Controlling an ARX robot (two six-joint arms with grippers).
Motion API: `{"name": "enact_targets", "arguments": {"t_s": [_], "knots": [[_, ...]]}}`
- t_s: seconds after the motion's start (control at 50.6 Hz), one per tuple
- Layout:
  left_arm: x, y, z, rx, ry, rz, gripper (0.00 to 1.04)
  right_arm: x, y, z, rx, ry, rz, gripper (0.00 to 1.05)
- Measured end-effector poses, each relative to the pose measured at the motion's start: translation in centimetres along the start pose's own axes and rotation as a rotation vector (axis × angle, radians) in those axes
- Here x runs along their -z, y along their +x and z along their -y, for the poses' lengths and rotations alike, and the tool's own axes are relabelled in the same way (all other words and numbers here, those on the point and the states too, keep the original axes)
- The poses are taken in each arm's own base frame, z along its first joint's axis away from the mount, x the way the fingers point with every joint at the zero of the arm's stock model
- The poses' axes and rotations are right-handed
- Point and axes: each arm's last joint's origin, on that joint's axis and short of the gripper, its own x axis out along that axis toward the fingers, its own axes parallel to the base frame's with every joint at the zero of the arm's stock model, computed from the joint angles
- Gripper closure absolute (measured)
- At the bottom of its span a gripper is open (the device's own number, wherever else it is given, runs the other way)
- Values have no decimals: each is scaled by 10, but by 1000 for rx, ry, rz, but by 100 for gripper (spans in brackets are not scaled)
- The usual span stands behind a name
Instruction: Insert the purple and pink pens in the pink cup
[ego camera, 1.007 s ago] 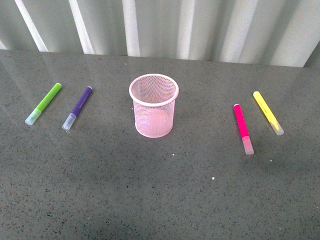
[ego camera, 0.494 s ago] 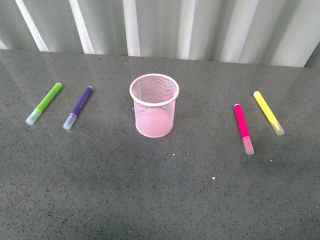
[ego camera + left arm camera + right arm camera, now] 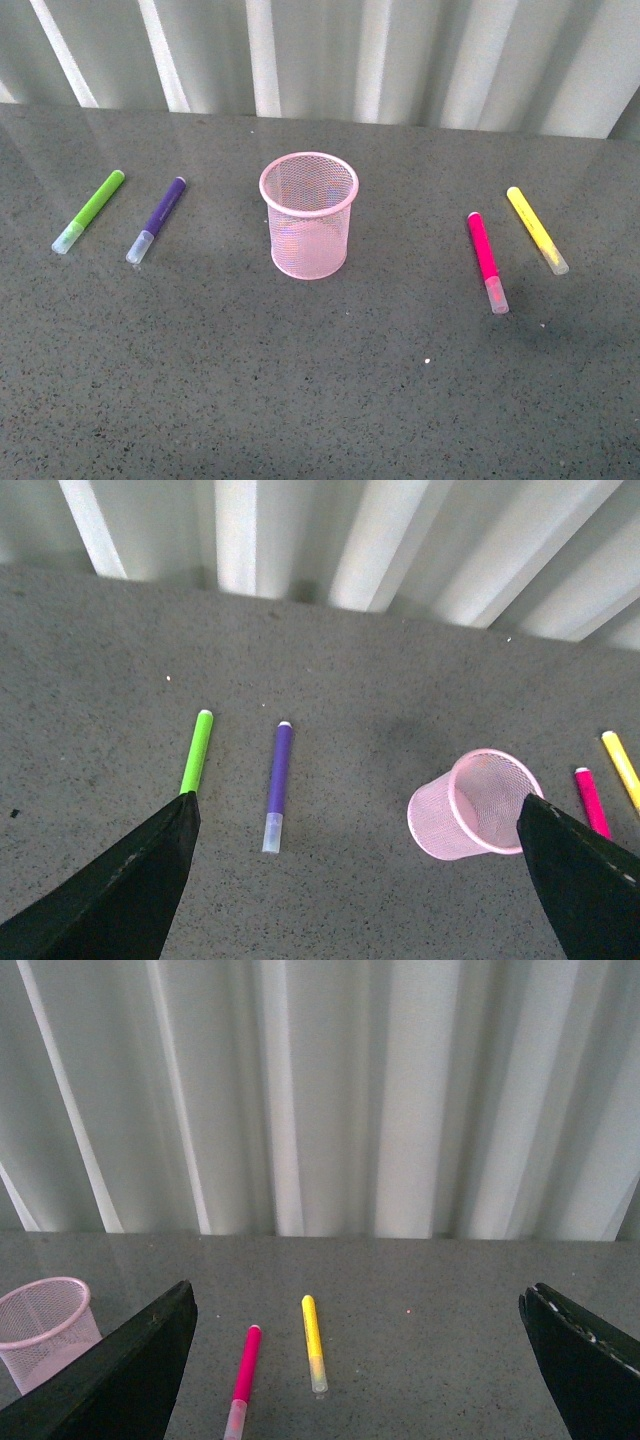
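Observation:
The pink mesh cup [image 3: 309, 215] stands upright mid-table, empty. The purple pen [image 3: 158, 217] lies to its left, clear cap toward me. The pink pen [image 3: 486, 259] lies to its right, cap toward me. Neither arm shows in the front view. My left gripper [image 3: 355, 825] is open and empty, above the table, with the purple pen [image 3: 277, 784] and cup [image 3: 475, 804] between its fingers in view. My right gripper [image 3: 358, 1305] is open and empty, with the pink pen [image 3: 243, 1378] and cup [image 3: 45, 1325] ahead.
A lime green marker [image 3: 90, 209] lies left of the purple pen, seen in the left wrist view too [image 3: 196, 751]. A yellow marker [image 3: 535, 228] lies right of the pink pen, also in the right wrist view [image 3: 313, 1341]. A corrugated white wall [image 3: 330, 55] backs the grey table [image 3: 300, 380].
The front view has shifted slightly; the pens and cup lie where they were. No arm has entered the front view.

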Motion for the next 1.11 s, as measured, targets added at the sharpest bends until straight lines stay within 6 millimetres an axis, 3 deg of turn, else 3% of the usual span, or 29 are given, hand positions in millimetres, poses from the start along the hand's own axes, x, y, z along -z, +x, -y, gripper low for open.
{"name": "enact_targets", "arguments": {"t_s": [0.217,0.434,0.533,0.711,0.987,1.106], "knots": [[-53,87,0,-108,58,-226,7,0,0,0,0,0,0,7],[-65,138,8,-121,65,-454,7,0,0,0,0,0,0,7],[-59,154,8,-148,34,-548,7,0,0,0,0,0,0,7],[-28,183,8,-184,-3,-644,7,0,0,0,0,0,0,7],[10,195,34,-116,45,-665,7,0,0,0,0,0,0,7],[18,200,36,-102,69,-668,7,0,0,0,0,0,0,7]]}}
